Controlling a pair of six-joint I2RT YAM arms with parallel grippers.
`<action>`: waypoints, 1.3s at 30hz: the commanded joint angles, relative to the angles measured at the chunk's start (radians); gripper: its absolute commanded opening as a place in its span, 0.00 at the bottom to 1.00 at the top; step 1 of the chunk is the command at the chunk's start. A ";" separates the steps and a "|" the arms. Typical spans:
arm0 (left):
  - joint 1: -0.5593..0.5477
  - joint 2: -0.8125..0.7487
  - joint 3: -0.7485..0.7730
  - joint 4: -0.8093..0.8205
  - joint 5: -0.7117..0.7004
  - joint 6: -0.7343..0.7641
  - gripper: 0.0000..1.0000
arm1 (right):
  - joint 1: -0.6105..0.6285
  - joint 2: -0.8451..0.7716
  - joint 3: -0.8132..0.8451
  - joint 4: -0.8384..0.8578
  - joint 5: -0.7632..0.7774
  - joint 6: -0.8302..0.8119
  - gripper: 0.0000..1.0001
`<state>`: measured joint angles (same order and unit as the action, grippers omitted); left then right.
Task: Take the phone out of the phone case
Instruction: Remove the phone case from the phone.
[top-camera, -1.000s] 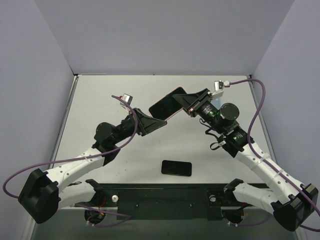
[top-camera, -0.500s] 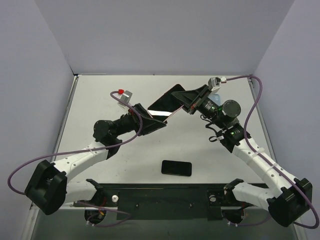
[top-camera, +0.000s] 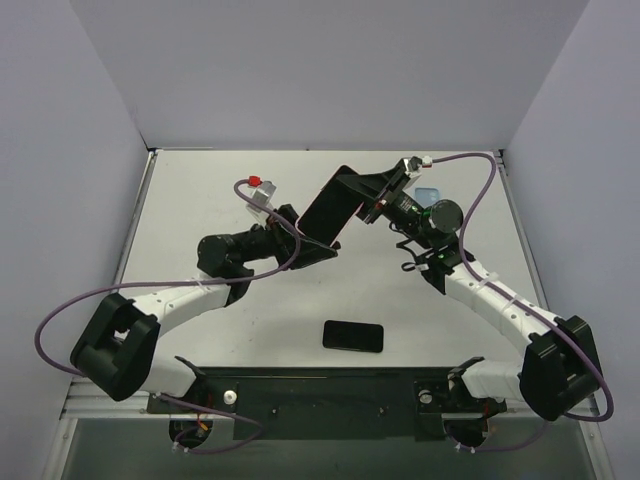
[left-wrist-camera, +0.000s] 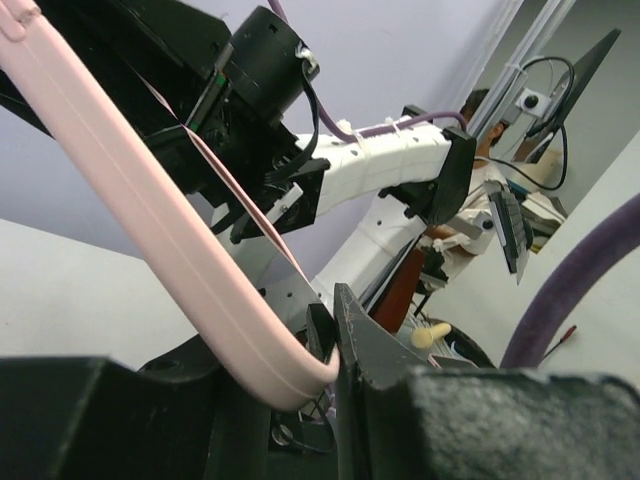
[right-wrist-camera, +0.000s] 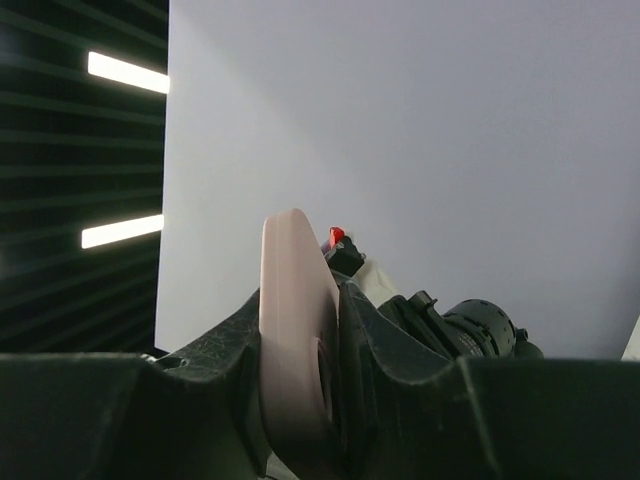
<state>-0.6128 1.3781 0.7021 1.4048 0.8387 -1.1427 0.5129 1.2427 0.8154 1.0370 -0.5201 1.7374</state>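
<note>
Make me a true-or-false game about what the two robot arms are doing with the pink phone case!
1. The left gripper and the right gripper both grip the pink phone case. True.
2. The pink phone case lies flat on the table. False: it is held up in the air, tilted.
3. A black phone lies on the table near the arm bases. True.
4. The right gripper is touching the black phone. False: it is up at the case, well apart from that phone.
</note>
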 joint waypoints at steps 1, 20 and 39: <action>-0.018 0.073 0.033 0.237 0.149 0.035 0.00 | 0.073 -0.012 0.056 0.334 -0.038 0.344 0.00; -0.011 -0.187 0.128 -0.681 0.206 0.809 0.00 | 0.059 -0.019 0.011 0.308 -0.061 0.376 0.00; -0.027 -0.261 0.001 -0.776 -0.361 0.655 0.00 | 0.061 0.012 0.025 0.421 -0.003 0.404 0.00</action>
<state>-0.6598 1.0904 0.7822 0.6838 0.8497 -0.4057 0.5484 1.2739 0.7776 1.1950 -0.4942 1.9034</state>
